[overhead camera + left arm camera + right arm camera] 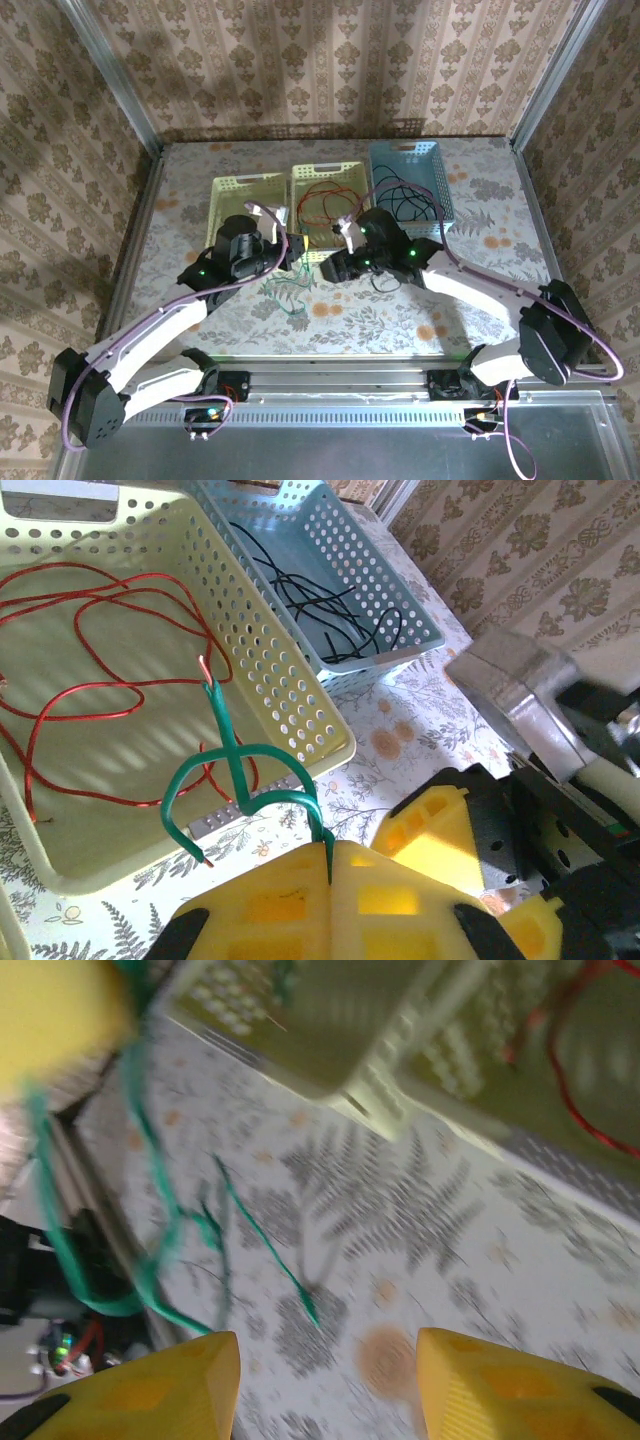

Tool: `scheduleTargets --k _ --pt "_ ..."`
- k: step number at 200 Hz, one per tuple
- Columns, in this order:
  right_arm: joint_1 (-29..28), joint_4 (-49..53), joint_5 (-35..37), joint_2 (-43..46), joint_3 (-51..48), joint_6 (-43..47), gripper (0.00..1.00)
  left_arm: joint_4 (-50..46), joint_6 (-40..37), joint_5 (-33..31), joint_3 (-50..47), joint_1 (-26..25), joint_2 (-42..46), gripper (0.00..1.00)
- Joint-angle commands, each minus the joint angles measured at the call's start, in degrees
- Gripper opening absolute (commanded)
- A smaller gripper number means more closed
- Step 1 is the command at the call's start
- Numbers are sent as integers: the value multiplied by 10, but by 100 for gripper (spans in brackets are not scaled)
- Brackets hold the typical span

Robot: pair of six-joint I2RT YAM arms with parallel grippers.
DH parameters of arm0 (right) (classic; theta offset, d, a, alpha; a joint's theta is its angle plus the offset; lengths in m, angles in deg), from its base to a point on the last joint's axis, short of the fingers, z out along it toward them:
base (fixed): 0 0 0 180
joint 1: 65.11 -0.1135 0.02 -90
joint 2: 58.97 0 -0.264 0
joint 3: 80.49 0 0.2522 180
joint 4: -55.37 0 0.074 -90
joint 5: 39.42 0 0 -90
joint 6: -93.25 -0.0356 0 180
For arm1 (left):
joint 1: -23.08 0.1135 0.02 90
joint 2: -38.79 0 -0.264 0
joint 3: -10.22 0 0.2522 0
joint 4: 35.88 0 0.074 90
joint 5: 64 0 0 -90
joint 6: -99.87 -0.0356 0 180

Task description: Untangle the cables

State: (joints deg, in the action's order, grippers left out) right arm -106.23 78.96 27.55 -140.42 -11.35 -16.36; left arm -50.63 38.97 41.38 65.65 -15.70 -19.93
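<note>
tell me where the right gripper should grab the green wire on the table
Probably the straight free stretch of the thin green wire, lying flat on the floral tabletop away from the loops. Come straight down with the open right gripper, jaws across the strand.

1. The table (400,320) has a floral-patterned top.
2. Three perforated baskets stand in a row towards its far side: the left yellow basket (225,184), the middle yellow basket (300,173) and the blue basket (441,186).
3. Part of a dark green cable (287,297) lies loose in front of the yellow baskets.
</note>
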Motion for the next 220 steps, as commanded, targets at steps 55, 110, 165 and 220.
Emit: scheduleTargets --k 55,110,165,220 --pt "-8 -12 -103 -52 23 11 48 13 -14 3 31 -7 -3 0" --pt "-9 43 -107 5 0 48 48 11 -16 2 30 -6 -8 0" --pt "-14 49 -151 -29 23 58 48 26 -11 6 33 -10 -13 0" --pt "-13 -30 -159 -87 40 28 42 34 -1 17 33 -13 -13 0"
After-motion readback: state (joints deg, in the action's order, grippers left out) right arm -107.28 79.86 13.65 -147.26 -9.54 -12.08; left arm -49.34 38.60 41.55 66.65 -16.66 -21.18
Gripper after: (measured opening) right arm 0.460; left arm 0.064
